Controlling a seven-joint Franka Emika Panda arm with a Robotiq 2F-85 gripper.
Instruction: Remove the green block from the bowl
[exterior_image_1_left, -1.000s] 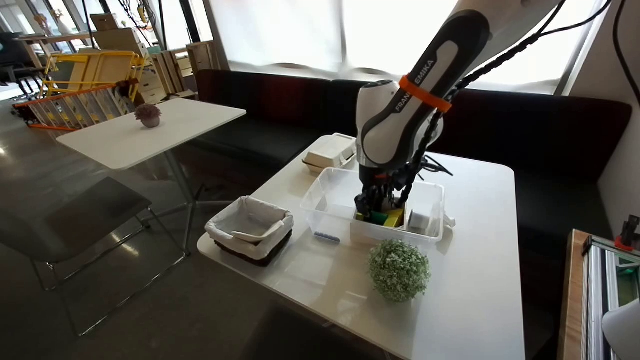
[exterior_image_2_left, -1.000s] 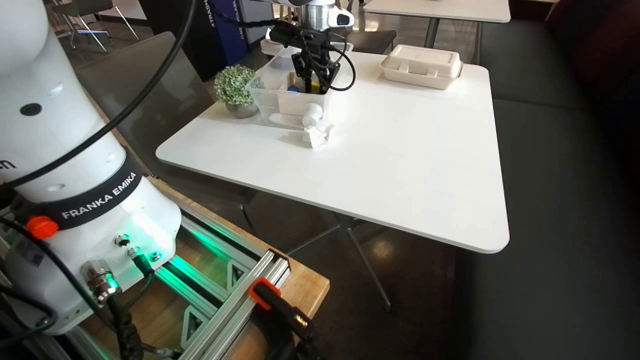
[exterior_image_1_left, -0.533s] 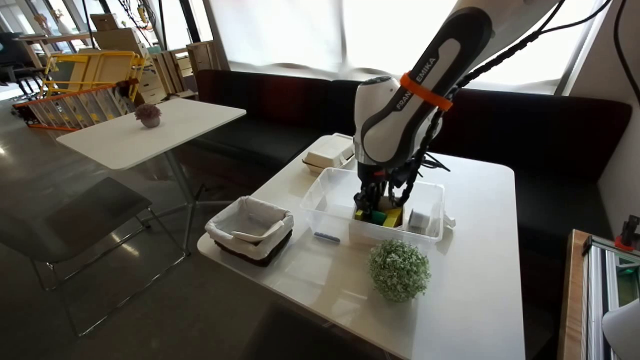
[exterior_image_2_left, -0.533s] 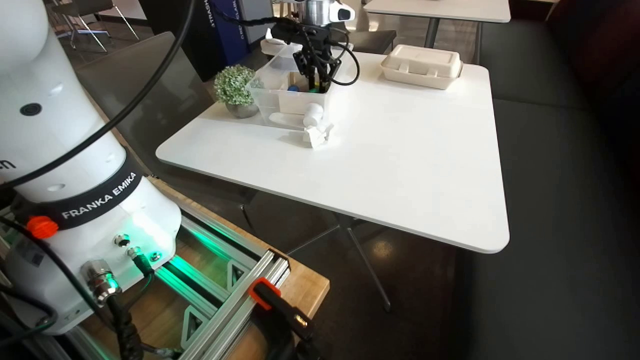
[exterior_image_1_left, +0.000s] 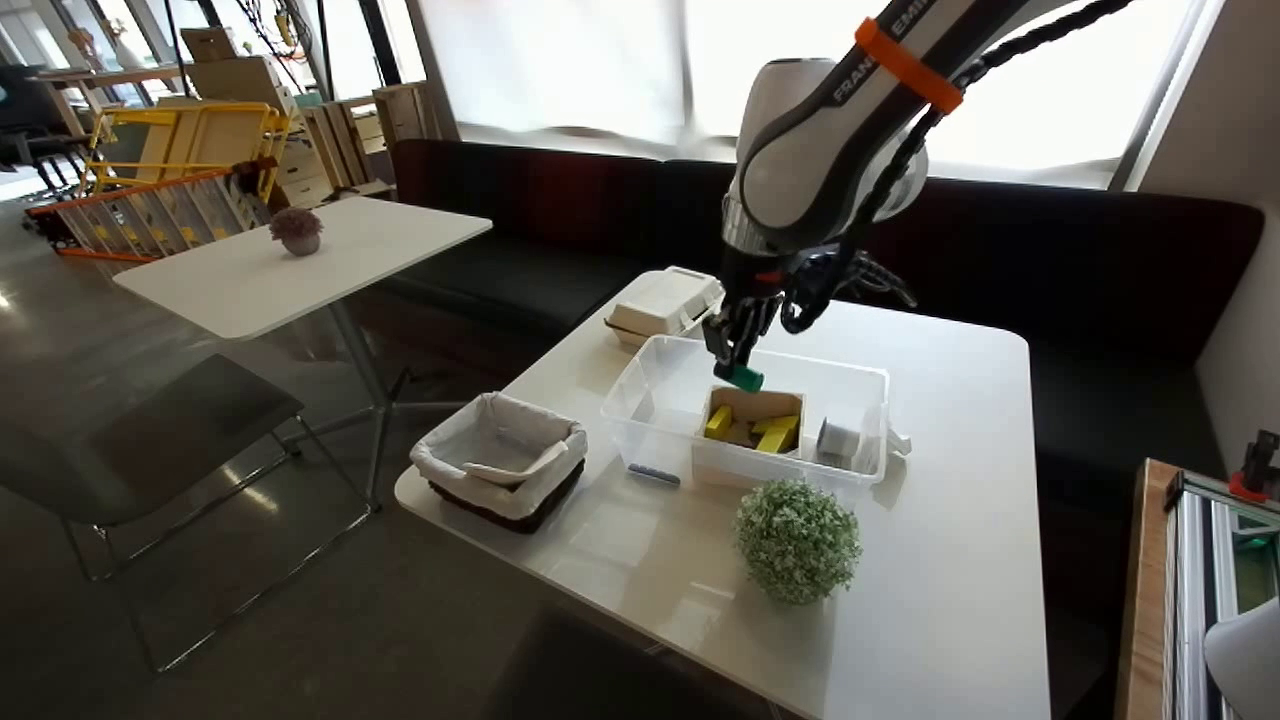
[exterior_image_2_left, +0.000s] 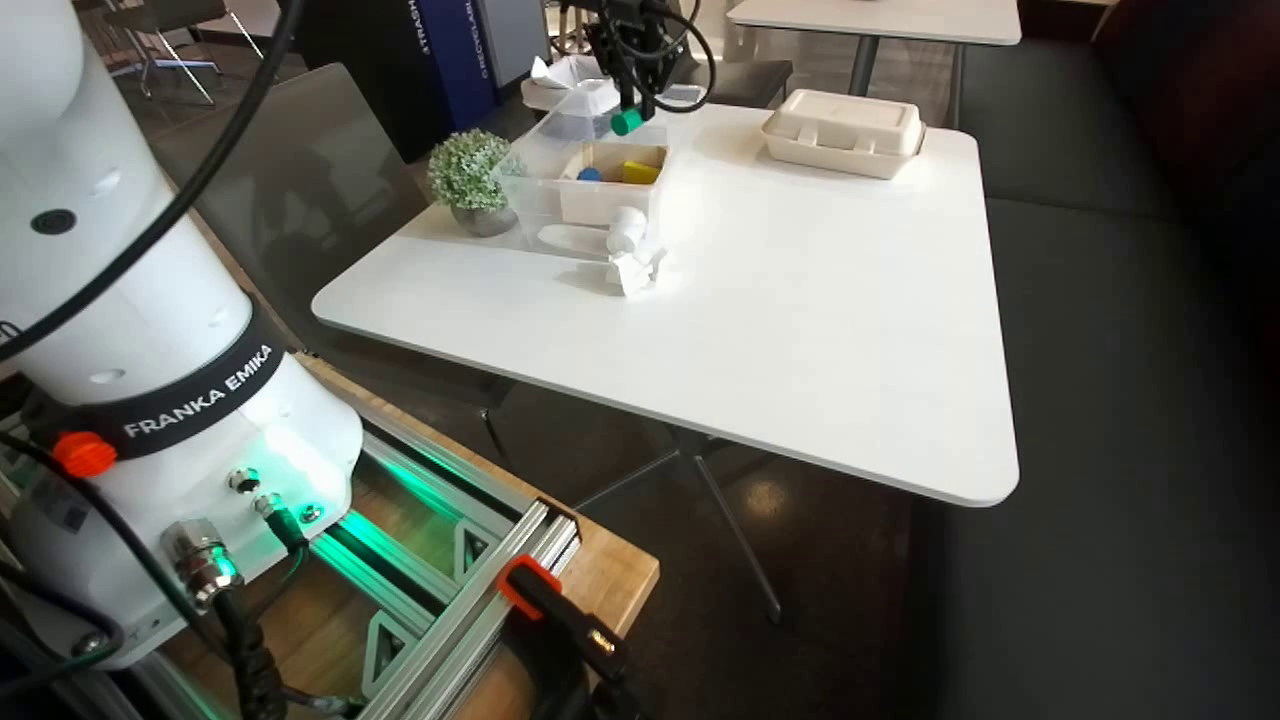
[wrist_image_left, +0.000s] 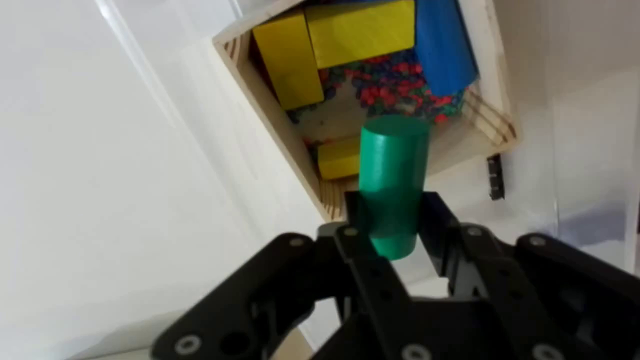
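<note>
Yes, the green block (wrist_image_left: 394, 160), a stubby cylinder, was clamped in my gripper (wrist_image_left: 392, 212), jaws pressed snugly against both sides, parted only by its width! It hung in mid-air, above and apart from the wooden box (wrist_image_left: 276, 127), where three yellow blocks (wrist_image_left: 360, 34) and a blue block (wrist_image_left: 445, 47) lay. That box stood inside the bowl (exterior_image_1_left: 650, 442), see-through plastic; whether my catch was above the rim, I couldn't tell. Near it sat the bushy plant (exterior_image_1_left: 798, 540); farther out, the lined basket (exterior_image_1_left: 545, 490) and the clamshell container (exterior_image_2_left: 845, 133), every one of them on the white table (exterior_image_2_left: 800, 330)!
</note>
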